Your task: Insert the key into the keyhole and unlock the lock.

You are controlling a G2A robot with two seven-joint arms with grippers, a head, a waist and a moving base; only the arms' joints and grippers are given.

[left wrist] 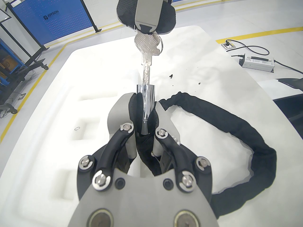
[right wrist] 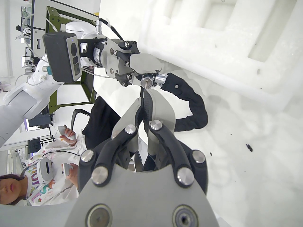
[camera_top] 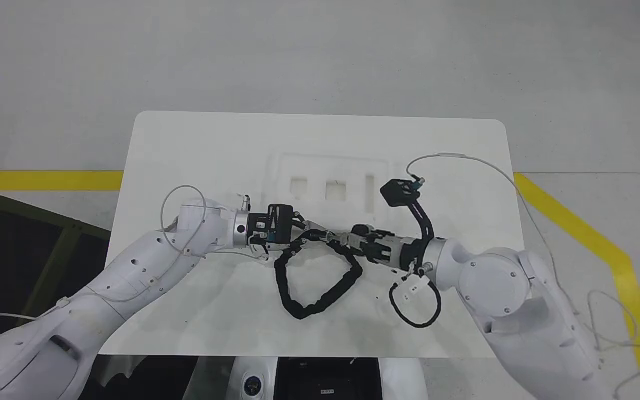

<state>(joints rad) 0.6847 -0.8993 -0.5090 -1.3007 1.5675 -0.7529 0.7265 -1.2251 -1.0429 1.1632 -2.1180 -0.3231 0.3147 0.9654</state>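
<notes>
Table: white tabletop, foam tray lying beyond the grippers.
Left gripper: clamped on the chrome lock cylinder, with the black-sleeved chain trailing onto the table.
Right gripper: pinching the key by its bow, blade at the keyhole and, by the look of it, partly in.
Risk: any tilt and the blade jams or bends. Turn too soon and the key twists out of the pinch, or the cylinder swivels between the pads.

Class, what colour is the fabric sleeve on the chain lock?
Black fabric sleeve, best in left wrist view.
</notes>
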